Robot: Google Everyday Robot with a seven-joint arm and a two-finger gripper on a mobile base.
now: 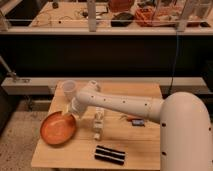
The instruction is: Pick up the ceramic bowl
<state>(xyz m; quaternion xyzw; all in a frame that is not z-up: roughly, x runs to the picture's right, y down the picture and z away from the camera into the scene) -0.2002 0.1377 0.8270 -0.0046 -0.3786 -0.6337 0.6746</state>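
Observation:
The ceramic bowl (56, 130) is wide, shallow and orange, and sits on the wooden table (142, 150) near its front left corner. My white arm reaches in from the lower right across the table. My gripper (70, 113) is at the arm's left end, low over the bowl's upper right rim and at or very close to it. The bowl rests flat on the table.
A small translucent white cup (68, 88) stands behind the bowl at the table's back left. A white upright object (98, 125) stands mid-table, a black striped packet (109, 154) lies near the front edge, and a small blue and orange item (136, 121) lies right of centre.

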